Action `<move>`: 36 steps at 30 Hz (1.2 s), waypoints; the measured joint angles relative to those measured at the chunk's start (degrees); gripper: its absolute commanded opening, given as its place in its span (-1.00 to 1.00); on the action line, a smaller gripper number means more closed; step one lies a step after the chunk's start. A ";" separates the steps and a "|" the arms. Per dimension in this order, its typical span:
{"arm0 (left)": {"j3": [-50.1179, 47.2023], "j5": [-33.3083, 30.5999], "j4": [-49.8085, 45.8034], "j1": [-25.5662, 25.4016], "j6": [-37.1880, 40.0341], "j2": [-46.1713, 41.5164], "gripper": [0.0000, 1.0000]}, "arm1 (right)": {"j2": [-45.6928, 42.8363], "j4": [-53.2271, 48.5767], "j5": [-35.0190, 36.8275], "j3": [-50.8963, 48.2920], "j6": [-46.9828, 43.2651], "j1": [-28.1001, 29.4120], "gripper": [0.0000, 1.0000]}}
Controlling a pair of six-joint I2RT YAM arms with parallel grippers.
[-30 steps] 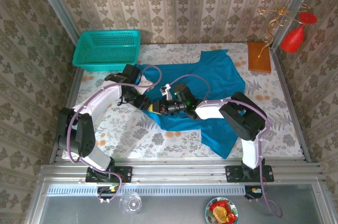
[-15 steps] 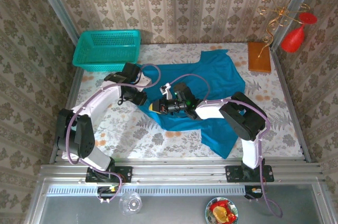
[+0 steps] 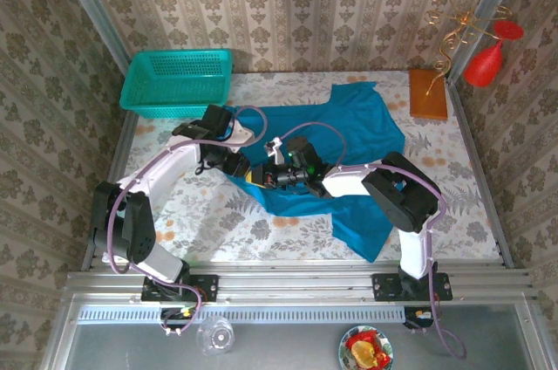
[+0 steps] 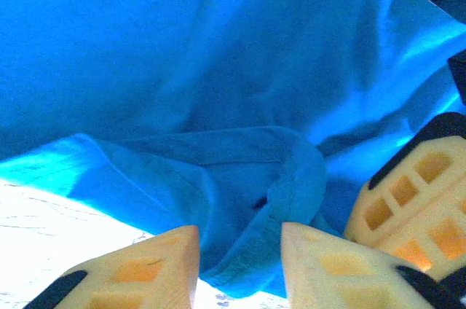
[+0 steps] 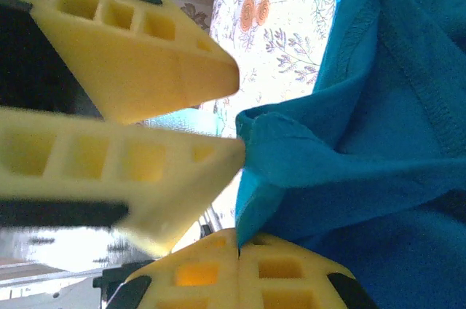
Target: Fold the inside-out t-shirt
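The inside-out t-shirt [image 3: 349, 139] lies rumpled across the middle of the table, teal-blue and plain. My right gripper [image 3: 258, 177] reaches left over it and is shut on a fold at its left edge; the cloth [image 5: 342, 170] hangs down from the closed fingers [image 5: 239, 240]. My left gripper [image 3: 238, 164] is right beside it, open. Its two yellow fingers stand either side of a hemmed fold [image 4: 291, 178] with a gap [image 4: 240, 240] between them. In the right wrist view the left gripper's fingertips [image 5: 218, 152] nearly touch the pinched fold. The right gripper's finger [image 4: 411, 192] sits close on the left wrist view's right.
A turquoise mesh basket [image 3: 179, 80] stands at the back left, close behind the left arm. A brown wooden block [image 3: 427, 93] lies at the back right with a red ornament [image 3: 484, 63] beside it. The floral tablecloth [image 3: 209, 213] shows in front of the shirt.
The left gripper has barely moved. The right gripper and the shirt have hardly moved.
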 measured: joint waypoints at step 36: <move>0.55 -5.25 -0.85 -0.76 1.31 2.71 -0.86 | 0.00 -2.62 0.20 1.46 -0.28 0.11 -1.00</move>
